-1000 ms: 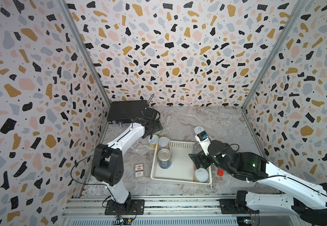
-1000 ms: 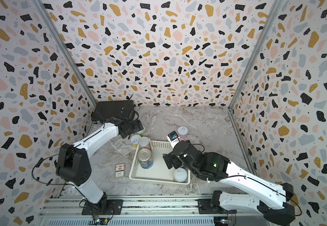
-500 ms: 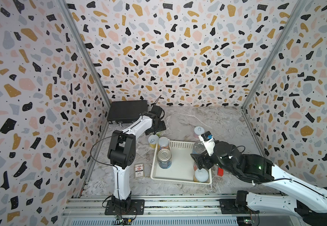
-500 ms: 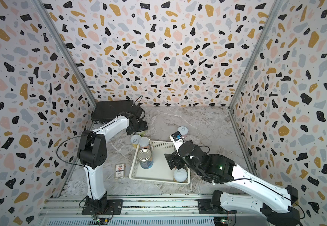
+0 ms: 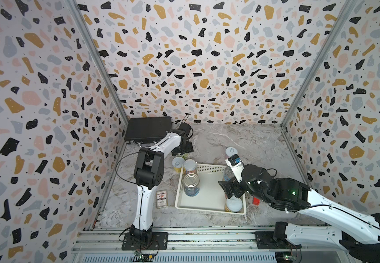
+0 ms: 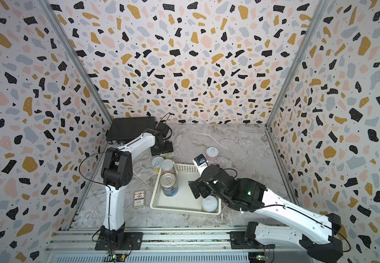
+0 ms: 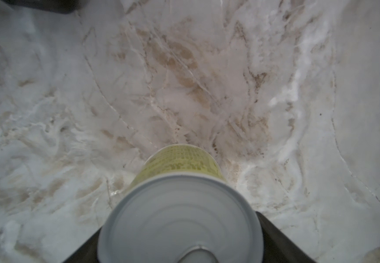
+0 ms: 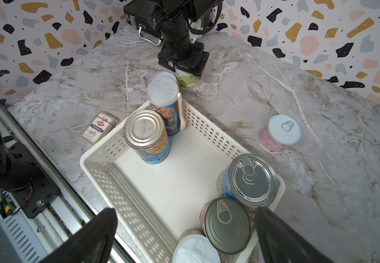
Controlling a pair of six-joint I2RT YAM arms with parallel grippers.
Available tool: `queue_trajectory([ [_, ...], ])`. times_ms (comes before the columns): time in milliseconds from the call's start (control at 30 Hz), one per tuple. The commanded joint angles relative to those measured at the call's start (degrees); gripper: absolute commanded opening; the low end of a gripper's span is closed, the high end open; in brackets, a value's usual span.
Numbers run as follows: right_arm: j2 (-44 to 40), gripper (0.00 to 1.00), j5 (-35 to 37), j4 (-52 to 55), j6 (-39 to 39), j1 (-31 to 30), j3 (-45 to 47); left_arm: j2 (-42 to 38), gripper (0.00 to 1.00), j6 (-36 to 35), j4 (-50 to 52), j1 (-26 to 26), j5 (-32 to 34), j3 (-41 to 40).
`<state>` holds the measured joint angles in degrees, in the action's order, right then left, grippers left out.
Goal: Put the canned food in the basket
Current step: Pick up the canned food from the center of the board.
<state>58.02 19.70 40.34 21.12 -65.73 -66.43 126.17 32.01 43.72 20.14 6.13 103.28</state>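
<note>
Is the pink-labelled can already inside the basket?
No: in the right wrist view the pink-labelled can stands upright on the marble tabletop, apart from the white basket and outside its perforated wall.

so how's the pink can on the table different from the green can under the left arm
The pink can stands alone on the marble, away from both arms; the green can sits between the left gripper's fingers. The pink can is squat and wide with its pull-tab lid in plain sight; the green can looks slimmer, its lid hidden under the gripper in the right wrist view. Both are upright, white-lidded and outside the basket.
</note>
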Motion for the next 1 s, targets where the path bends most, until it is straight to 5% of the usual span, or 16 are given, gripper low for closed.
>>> queue_trajectory([
  [0, -0.7, 1.00, -0.3, 0.6, -0.4, 0.2, -1.4, 0.1, 0.79, -1.0, 2.0, -0.4, 2.1, 2.0],
  [200, -0.4, 1.00, -0.4, 0.6, -0.4, 0.2, -1.4, -0.9, 0.52, -0.6, 2.7, -0.6, 4.3, 1.4],
  [567, -0.1, 1.00, -0.3, 0.6, -0.4, 0.2, -1.4, -7.0, 0.43, 1.5, 3.8, -0.6, 9.0, -1.8],
  [967, -1.1, 1.00, 0.6, 0.5, -0.3, 0.2, -1.1, -23.0, 0.43, 7.9, 8.8, -0.6, 11.2, -7.8],
])
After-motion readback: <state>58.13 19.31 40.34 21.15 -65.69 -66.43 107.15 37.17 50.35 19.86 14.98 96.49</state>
